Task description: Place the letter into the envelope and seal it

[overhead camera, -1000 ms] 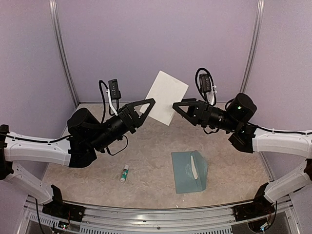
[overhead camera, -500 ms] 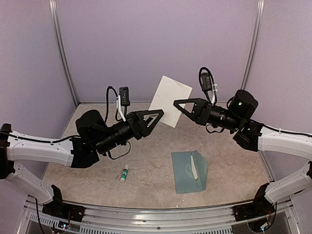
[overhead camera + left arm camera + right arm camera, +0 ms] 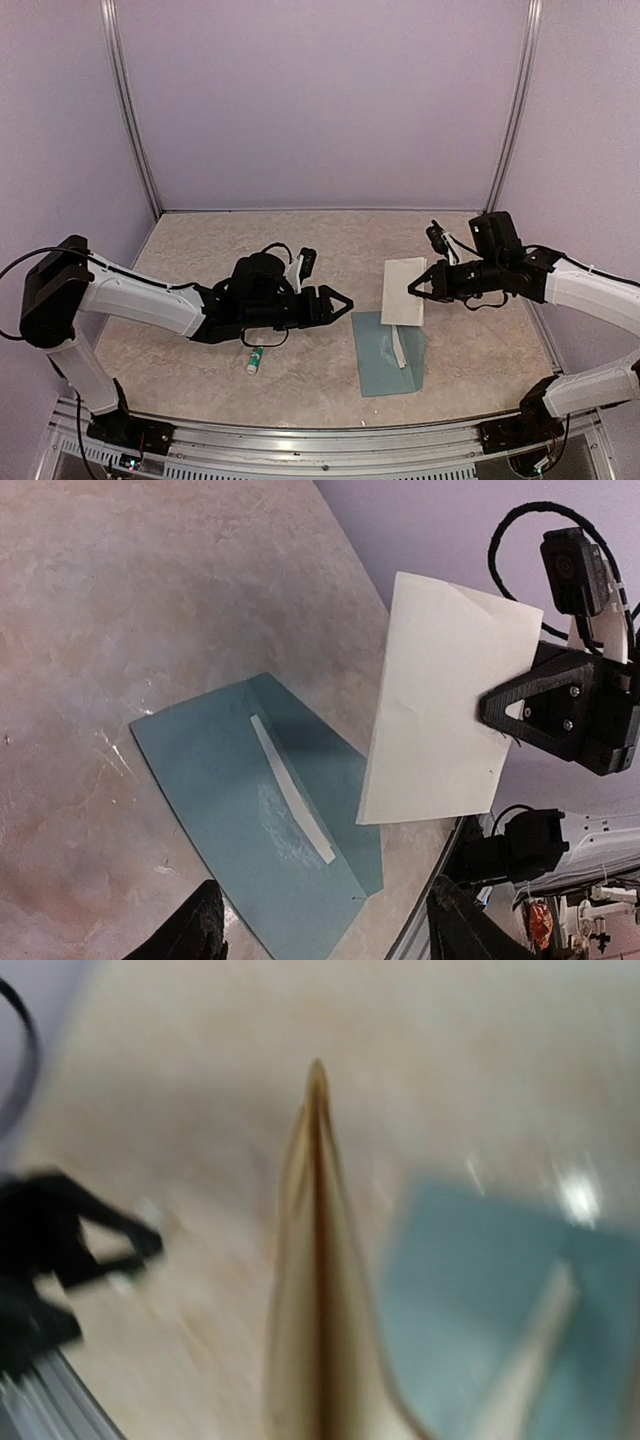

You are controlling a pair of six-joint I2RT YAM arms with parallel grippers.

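The off-white letter point(image 3: 403, 292) hangs upright just above the table, pinched at its right edge by my right gripper point(image 3: 413, 288), which is shut on it. The left wrist view shows the letter point(image 3: 450, 710) as a flat sheet with the right gripper point(image 3: 505, 705) on its edge. The right wrist view is blurred and shows the letter point(image 3: 318, 1260) edge-on. The teal envelope point(image 3: 385, 355) lies flat below it with a white strip point(image 3: 290, 792) across it. My left gripper point(image 3: 337, 300) is open and holds nothing, low over the table just left of the envelope point(image 3: 240, 820).
A small white-and-green glue stick point(image 3: 256, 357) lies on the table under the left arm. The metal front rail point(image 3: 320, 432) runs along the near edge. Purple walls close in the back and both sides.
The left gripper let go of the letter and the right gripper shut on it. Both arms then dropped from high up to near the table, bringing the letter over the envelope.
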